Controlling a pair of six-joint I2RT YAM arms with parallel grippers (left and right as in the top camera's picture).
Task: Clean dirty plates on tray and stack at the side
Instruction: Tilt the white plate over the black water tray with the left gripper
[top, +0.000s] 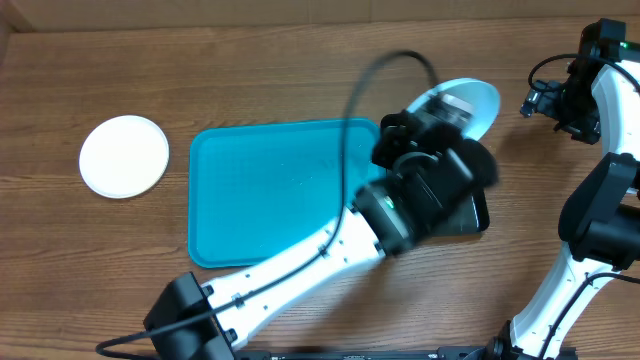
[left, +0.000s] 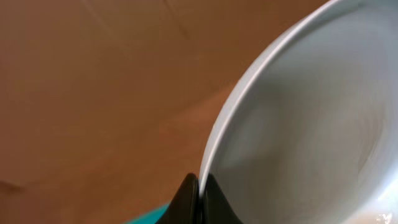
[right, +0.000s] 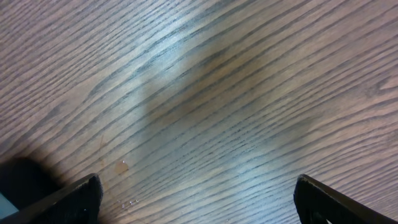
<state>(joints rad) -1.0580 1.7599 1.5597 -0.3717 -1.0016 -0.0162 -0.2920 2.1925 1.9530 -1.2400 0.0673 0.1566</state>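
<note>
Nearest the front edge, the left arm (top: 300, 265) comes up from its base and reaches diagonally across the near right corner of the turquoise tray (top: 260, 190). The tray sits flat in the middle of the wooden table (top: 300, 50), and from overhead nothing is lying on the bare part of it. Just right of the tray, mostly hidden under that arm's wrist, there's a glossy black tray (top: 472, 218).

A bit further back, the left gripper (left: 199, 186) is pinched tight on the rim of the light blue plate (top: 478, 100). In the wrist view the two dark fingertips meet right on the edge, with the plate's pale inside filling the right side of the frame. From overhead the plate is just past the tray's far right corner, half covered by the gripper. It's pretty blurry there, but the plate is up in the air.

The white plate (top: 124, 156) is off on the left, flat on the table and clear of the tray's left edge.

Far right, the right gripper (right: 198, 183) has its fingers spread wide with nothing between them, just wood grain underneath.
</note>
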